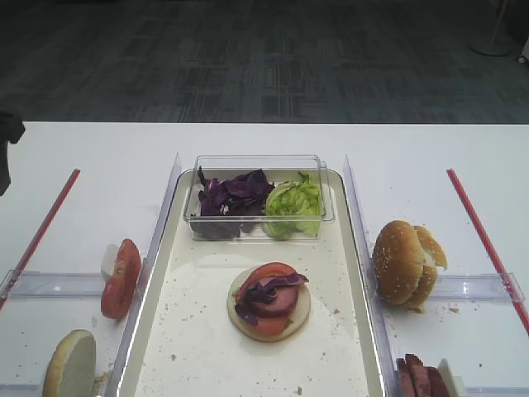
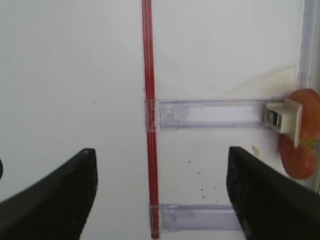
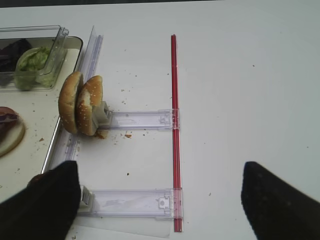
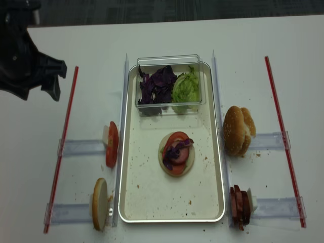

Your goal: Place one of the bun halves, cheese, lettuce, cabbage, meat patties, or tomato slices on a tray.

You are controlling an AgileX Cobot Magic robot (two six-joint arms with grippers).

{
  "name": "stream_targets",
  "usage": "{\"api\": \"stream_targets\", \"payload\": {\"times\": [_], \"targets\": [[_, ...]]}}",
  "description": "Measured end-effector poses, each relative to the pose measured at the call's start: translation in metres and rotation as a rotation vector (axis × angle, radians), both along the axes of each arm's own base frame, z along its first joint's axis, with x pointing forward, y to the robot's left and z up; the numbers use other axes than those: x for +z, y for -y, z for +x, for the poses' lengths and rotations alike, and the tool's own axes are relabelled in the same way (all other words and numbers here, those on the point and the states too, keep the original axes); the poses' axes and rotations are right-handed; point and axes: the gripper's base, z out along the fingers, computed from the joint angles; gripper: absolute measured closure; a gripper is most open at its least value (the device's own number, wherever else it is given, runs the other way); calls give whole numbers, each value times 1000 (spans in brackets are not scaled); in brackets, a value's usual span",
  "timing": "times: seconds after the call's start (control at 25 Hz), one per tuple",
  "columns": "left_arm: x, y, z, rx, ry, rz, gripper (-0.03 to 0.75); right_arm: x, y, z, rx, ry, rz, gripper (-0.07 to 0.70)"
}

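Observation:
The silver-rimmed tray (image 1: pixel 198 331) holds a pale bun half (image 1: pixel 269 331) topped with a meat patty (image 1: pixel 283 304), a tomato slice (image 1: pixel 269 273) and cabbage (image 1: pixel 266 291). Upright tomato slices (image 1: pixel 121 279) and another bun half (image 1: pixel 70 364) stand left of it. Sesame bun halves (image 1: pixel 401 260) and meat patties (image 1: pixel 417 376) stand on its right. Cabbage (image 1: pixel 235 194) and lettuce (image 1: pixel 293 203) fill the clear box. No cheese shows. My left gripper (image 2: pixel 162 195) hangs open over the left red strip, far from the food. My right gripper (image 3: pixel 160 200) is open and empty, well away from the sesame buns (image 3: pixel 80 105).
The clear box (image 1: pixel 258 160) sits across the tray's far end. Red strips (image 1: pixel 45 223) (image 1: pixel 483 240) run down both sides of the white table. Clear plastic rails (image 1: pixel 54 284) (image 3: pixel 135 202) and upright clear dividers (image 1: pixel 165 207) flank the tray.

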Motion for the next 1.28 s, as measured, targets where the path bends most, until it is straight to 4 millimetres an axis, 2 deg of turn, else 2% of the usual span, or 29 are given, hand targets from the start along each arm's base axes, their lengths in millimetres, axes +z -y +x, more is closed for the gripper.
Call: {"api": "stream_targets", "payload": {"times": [0.16, 0.48, 0.76, 0.96, 1.16, 1.28], "targets": [[-2, 1, -34, 6, 3, -9, 219, 0, 0, 0, 0, 0, 0, -33], [-22, 5, -110, 21, 9, -61, 219, 0, 0, 0, 0, 0, 0, -33], [-40, 5, -167, 18, 71, -62, 219, 0, 0, 0, 0, 0, 0, -33], [-45, 5, -197, 14, 185, -64, 219, 0, 0, 0, 0, 0, 0, -33], [-36, 4, -219, 11, 297, -65, 219, 0, 0, 0, 0, 0, 0, -33], [-39, 4, -232, 8, 307, -64, 219, 0, 0, 0, 0, 0, 0, -33]]}}
